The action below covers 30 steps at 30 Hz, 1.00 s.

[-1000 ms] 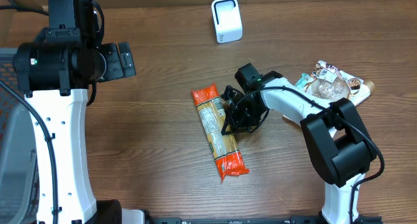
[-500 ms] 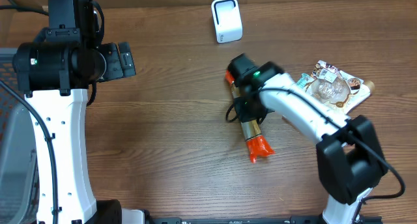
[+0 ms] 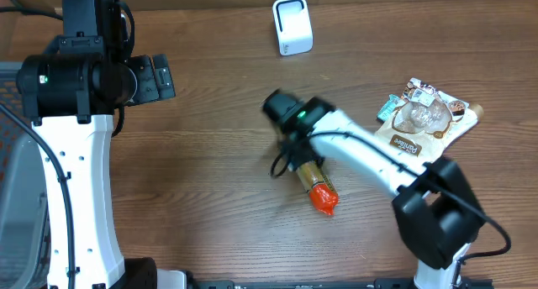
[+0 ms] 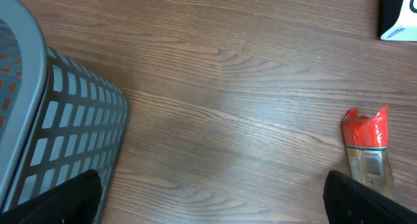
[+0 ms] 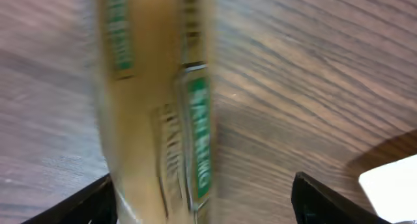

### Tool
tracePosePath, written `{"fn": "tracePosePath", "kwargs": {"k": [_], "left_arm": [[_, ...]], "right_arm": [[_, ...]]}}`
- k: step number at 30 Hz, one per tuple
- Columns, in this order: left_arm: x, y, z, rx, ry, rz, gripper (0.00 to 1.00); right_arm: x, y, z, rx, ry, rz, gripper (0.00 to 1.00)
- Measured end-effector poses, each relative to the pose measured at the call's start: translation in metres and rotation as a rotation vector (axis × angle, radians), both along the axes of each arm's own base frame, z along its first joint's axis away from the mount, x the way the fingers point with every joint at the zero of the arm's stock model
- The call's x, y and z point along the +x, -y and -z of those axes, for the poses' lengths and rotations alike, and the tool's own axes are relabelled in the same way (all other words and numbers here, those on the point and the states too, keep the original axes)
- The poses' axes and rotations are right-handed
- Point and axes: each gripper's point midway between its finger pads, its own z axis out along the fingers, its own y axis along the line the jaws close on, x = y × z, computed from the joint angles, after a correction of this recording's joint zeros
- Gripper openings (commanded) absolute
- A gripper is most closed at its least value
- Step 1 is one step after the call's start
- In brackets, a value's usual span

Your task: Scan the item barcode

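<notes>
Right gripper [image 3: 298, 152] carried the pasta packet [image 3: 319, 188] leftward, jaws parting.

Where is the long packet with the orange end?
Overhead view: the packet lies mid-table beneath the right gripper, in front of the white scanner and left of the snack bag.

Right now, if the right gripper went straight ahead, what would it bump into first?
Probably the pasta packet: it sits just ahead of the right gripper, between its open jaws, though the view is blurred.

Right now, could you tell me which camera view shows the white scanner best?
Overhead: the whole scanner stands unobstructed. The left wrist catches only a corner; the right wrist shows just a blurred white edge, possibly it.
</notes>
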Motion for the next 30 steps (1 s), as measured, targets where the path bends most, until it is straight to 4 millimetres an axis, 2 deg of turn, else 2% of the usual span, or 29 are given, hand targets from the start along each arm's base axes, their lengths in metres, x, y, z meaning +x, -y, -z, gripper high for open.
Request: {"fn": "tracePosePath", "kwargs": {"k": [2,6,10,12,15,17,20,22,24,30], "left_arm": [[0.0,0.0,0.0,0.0,0.0,0.0,1.0],[0.0,0.0,0.0,0.0,0.0,0.0,1.0],[0.0,0.0,0.0,0.0,0.0,0.0,1.0],[0.0,0.0,0.0,0.0,0.0,-0.001,1.0],[0.0,0.0,0.0,0.0,0.0,0.0,1.0],[0.0,0.0,0.0,0.0,0.0,0.0,1.0],[0.0,0.0,0.0,0.0,0.0,0.0,1.0],[0.0,0.0,0.0,0.0,0.0,0.0,1.0],[0.0,0.0,0.0,0.0,0.0,0.0,1.0],[0.0,0.0,0.0,0.0,0.0,0.0,1.0]], "right_arm": [[0.003,0.002,0.002,0.08,-0.061,-0.01,0.85],[0.005,-0.004,0.002,0.235,-0.141,-0.047,0.93],[-0.007,-0.014,0.013,0.31,-0.191,-0.086,0.94],[-0.017,-0.015,0.024,0.324,-0.217,-0.1,0.9],[-0.025,-0.014,0.037,0.335,-0.237,-0.107,0.73],[-0.028,-0.013,0.042,0.342,-0.245,-0.106,0.51],[-0.027,-0.013,0.043,0.351,-0.248,-0.088,0.23],[-0.026,-0.013,0.043,0.364,-0.252,-0.083,0.13],[-0.025,-0.014,0.041,0.38,-0.254,-0.074,0.04],[-0.032,-0.02,0.035,0.425,-0.299,-0.069,0.04]]}}
